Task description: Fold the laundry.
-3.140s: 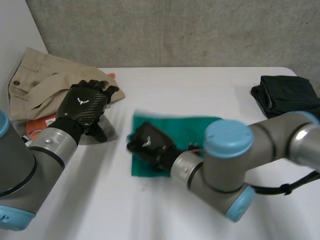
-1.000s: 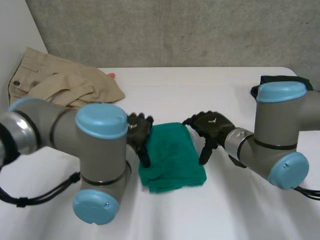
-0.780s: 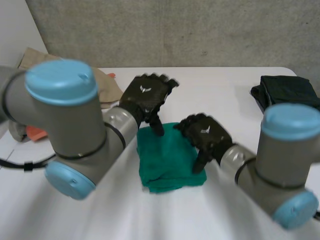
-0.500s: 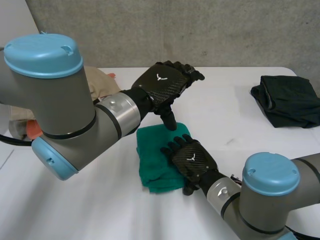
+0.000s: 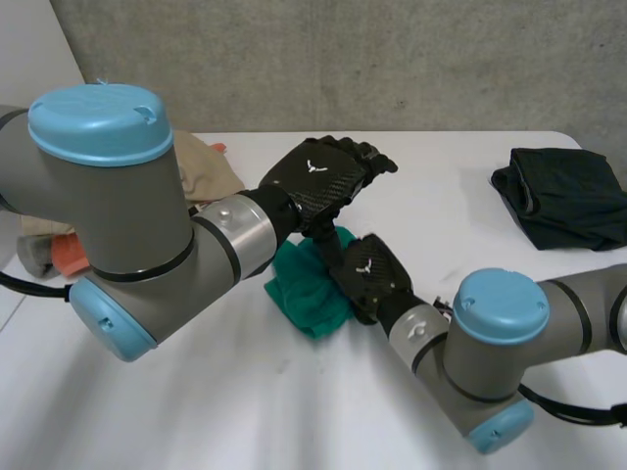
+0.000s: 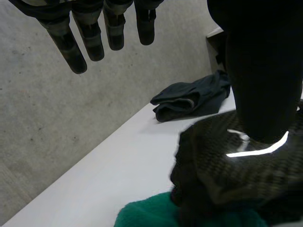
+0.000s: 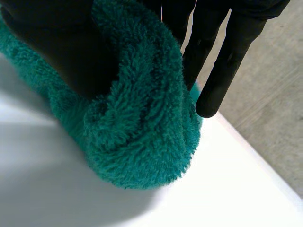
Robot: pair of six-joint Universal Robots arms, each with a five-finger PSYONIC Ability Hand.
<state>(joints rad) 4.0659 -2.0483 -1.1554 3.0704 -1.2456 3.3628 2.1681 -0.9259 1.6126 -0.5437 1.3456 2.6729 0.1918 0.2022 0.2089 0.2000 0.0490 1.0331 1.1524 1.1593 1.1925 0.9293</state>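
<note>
Green towel (image 5: 302, 296), bunched into a thick wad near the middle of the table (image 5: 294, 411), sits pinched between my right hand's (image 5: 370, 277) thumb and straight fingers (image 7: 232, 61). My left hand (image 5: 318, 181) hovers just above it, fingers (image 6: 92, 42) straight, holding nothing. I judge the folded towel is being picked up to be moved. Next, the whole towel needs carrying across and setting on the dark garment at my right. Count: one towel, one dark garment (image 5: 568, 196) well apart at my right, one beige garment (image 5: 206, 166) and one orange piece (image 5: 73, 257) at my left.
</note>
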